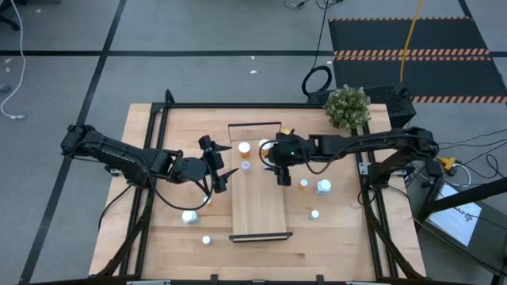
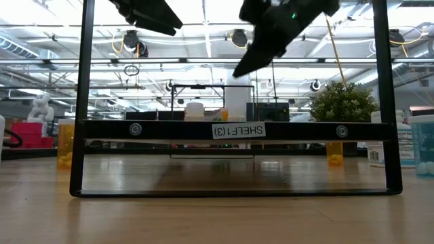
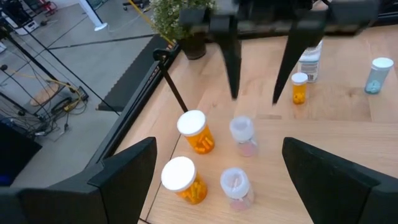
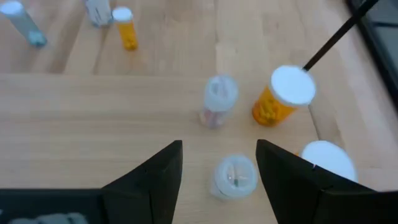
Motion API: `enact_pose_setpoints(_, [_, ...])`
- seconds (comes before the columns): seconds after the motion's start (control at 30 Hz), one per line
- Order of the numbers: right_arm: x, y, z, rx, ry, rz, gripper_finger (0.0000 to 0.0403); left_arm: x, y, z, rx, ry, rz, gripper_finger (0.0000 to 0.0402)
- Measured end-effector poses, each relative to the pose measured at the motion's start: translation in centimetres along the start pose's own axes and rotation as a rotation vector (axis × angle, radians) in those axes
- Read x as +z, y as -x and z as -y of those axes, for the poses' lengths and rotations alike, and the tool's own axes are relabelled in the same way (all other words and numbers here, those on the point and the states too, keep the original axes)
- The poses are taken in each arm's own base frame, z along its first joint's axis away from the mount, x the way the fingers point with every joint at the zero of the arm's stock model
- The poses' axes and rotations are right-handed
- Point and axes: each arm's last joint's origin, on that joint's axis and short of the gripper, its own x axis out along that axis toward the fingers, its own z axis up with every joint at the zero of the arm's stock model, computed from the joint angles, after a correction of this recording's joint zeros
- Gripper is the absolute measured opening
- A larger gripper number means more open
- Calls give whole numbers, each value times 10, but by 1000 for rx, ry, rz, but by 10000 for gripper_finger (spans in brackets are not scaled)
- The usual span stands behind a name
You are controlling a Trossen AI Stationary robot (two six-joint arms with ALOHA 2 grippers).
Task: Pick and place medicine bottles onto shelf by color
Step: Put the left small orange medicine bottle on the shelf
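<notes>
Where the light-wood bench (image 1: 158, 237) meets its dark metal frame, a long narrow shelf (image 1: 259, 207) of pale, smooth-grained board lies flat at the middle, long axis running from the near edge toward the far edge, thin dark rails at its short ends.

Right tool (image 4: 219, 163) hangs above the far end of the shelf, matte black fingers spread, nothing between them. Directly below its gap: a clear bottle (image 4: 233, 176) standing upright, cap up. Just beyond it another clear bottle (image 4: 217, 101), also upright. Beside that, an orange bottle (image 4: 281, 97), translucent plastic, round white cap, standing upright. A second white cap (image 4: 328, 160) shows at the frame's edge.

Left tool (image 1: 219, 166) sits off the shelf's left side, fingers spread wide and empty, aimed at the same cluster.

Other bottles scattered on the bench: small orange one (image 1: 303, 184) and pale blue one (image 1: 323, 187) right of the shelf, white-capped ones (image 1: 189, 216) to the left. Bushy potted plant (image 1: 347, 107) at the far right corner.
</notes>
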Motion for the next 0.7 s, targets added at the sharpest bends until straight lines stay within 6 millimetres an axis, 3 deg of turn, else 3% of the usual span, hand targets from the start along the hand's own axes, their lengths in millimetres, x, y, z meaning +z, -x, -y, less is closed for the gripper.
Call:
enact_pose_setpoints(0.37, [6,34,-51,-56,46,41,200,-8,19,18,-82,-59,-45,349])
enact_pose_setpoints(0.7, [-8,66,-65,-6,12,13,195,-28,47,26,-129,75,-193,349])
